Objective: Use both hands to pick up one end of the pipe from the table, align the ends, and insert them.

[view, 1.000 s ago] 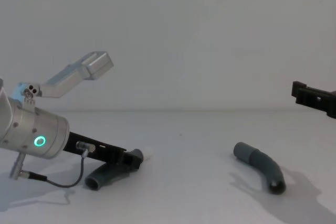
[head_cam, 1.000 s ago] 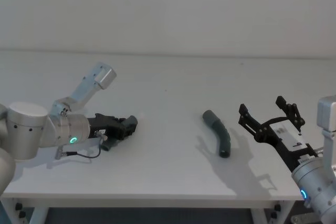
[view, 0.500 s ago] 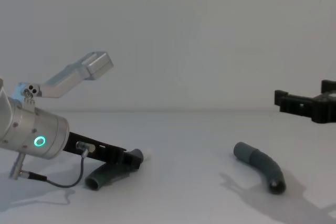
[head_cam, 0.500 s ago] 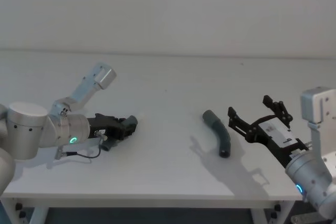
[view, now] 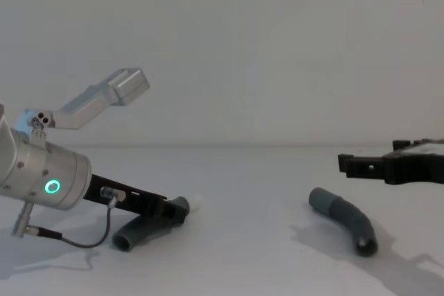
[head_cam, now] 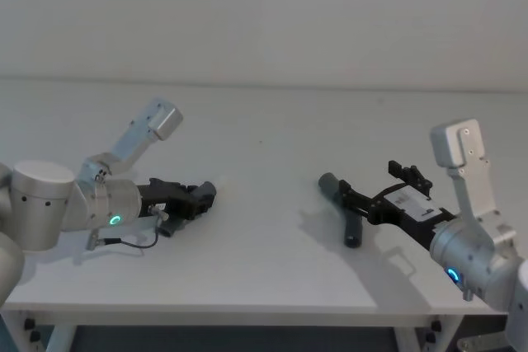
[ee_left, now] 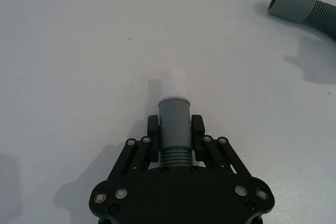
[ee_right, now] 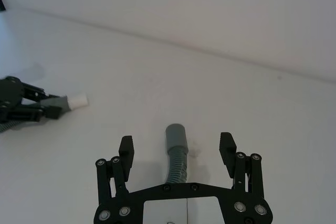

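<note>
One change | right gripper (ee_right: pixel 176 142) moved over right hose (view: pixel 345 215) | jaws apart

Four cameras cover one white tabletop, two on the body and one on each wrist.

The head view looks forward and down over the whole tabletop (head_cam: pixel 264 129). The chest view sits lower and skims the surface side-on. Both take in the left hand (head_cam: pixel 198 197) and the right hand (head_cam: pixel 371 183). The left wrist view looks closely along its own hand at the white-tipped hose piece (ee_left: pixel 173 124) clamped between its fingers (ee_left: pixel 153 129), with the plain-cuffed hose piece (ee_left: pixel 294 9) farther off. The right wrist view looks past its spread fingers (ee_right: pixel 126 148) over that plain-cuffed piece toward the distant left hand.
</note>
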